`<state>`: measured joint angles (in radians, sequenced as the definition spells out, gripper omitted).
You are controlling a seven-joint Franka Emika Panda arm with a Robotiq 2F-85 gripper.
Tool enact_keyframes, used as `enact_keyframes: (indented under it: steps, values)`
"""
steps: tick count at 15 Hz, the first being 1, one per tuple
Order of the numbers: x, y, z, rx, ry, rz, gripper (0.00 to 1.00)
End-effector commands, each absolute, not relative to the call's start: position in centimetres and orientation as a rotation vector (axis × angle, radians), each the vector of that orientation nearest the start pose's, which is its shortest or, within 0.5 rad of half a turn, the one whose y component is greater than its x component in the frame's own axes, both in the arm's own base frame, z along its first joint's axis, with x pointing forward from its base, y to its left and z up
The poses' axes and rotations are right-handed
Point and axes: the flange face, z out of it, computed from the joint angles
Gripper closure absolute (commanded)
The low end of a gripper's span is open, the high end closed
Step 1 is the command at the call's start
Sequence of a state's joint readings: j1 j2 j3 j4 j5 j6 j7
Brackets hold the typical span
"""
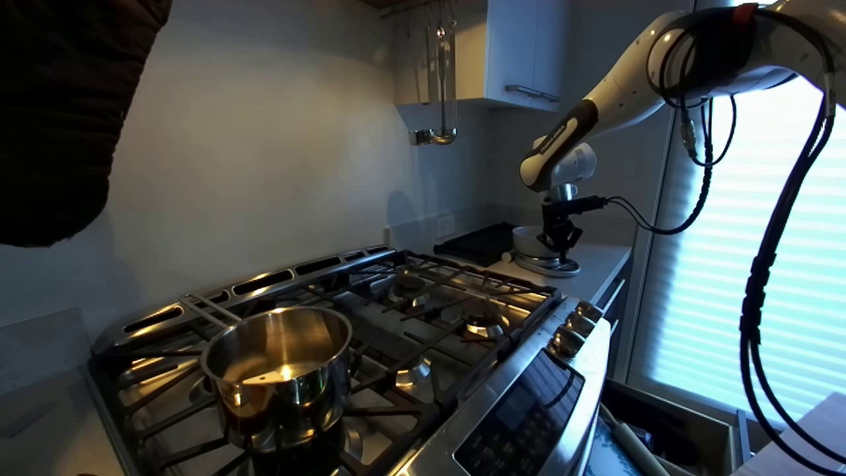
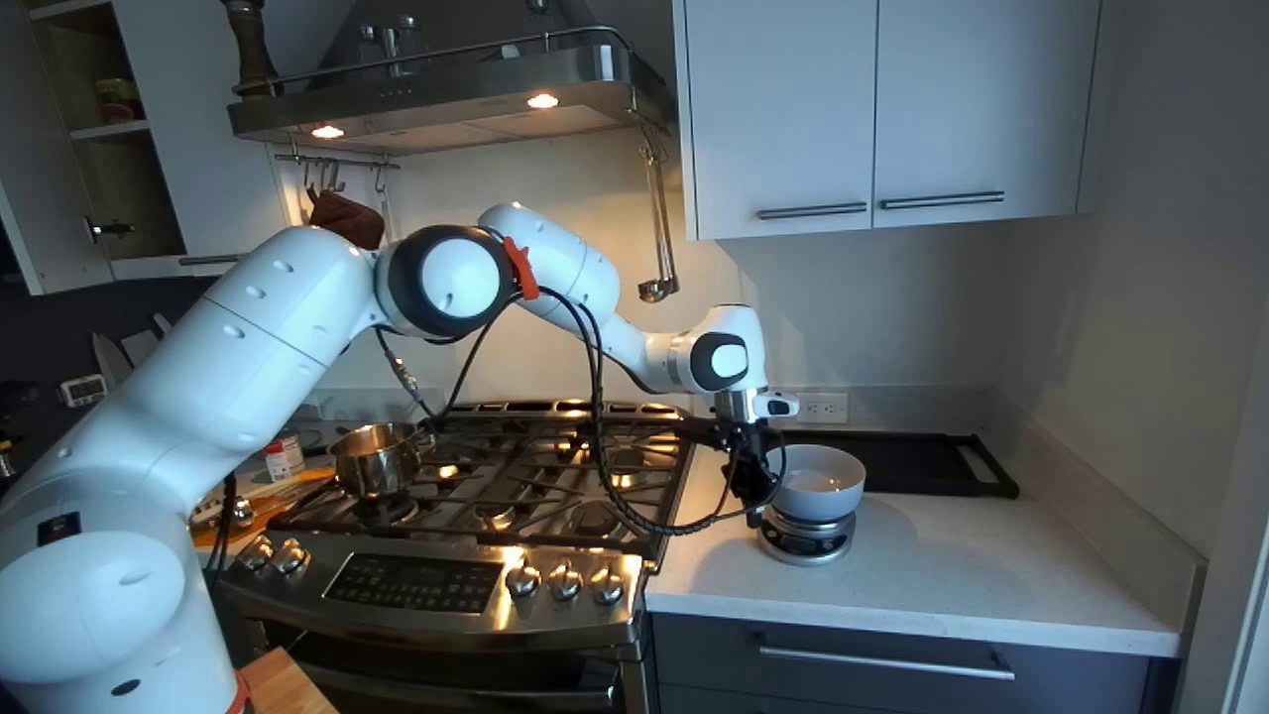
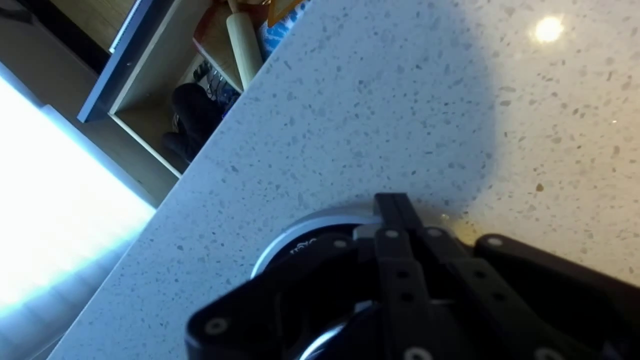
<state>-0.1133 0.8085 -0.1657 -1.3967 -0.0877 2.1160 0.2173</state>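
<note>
My black gripper (image 3: 395, 205) is shut, its two fingertips pressed together with nothing visible between them. It points down at a round kitchen scale (image 3: 285, 240) with a silver rim and black face. In both exterior views the gripper (image 2: 755, 511) (image 1: 562, 254) is right beside the scale (image 2: 805, 543) (image 1: 545, 266) and a white bowl (image 2: 818, 484) (image 1: 529, 241) standing on it. The fingertips are over or beside the scale's edge; whether they touch it I cannot tell. The gripper hides much of the scale in the wrist view.
A black tray (image 2: 907, 464) lies behind the bowl on the speckled counter (image 2: 952, 565). A gas stove (image 2: 416, 585) beside it carries a steel pot (image 1: 284, 403). An open drawer (image 3: 150, 100) with a rolling pin (image 3: 244, 47) juts out below the counter edge. Cables hang from the arm.
</note>
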Motion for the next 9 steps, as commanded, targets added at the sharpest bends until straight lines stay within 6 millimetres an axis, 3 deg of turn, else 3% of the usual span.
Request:
enact_keyframes:
  steps: [1, 9]
  values:
    - [71.1, -18.6, 21.1, -3.237, 0.744, 0.198, 1.00]
    - [72.8, -19.1, 19.5, -3.245, 0.856, 0.143, 1.00]
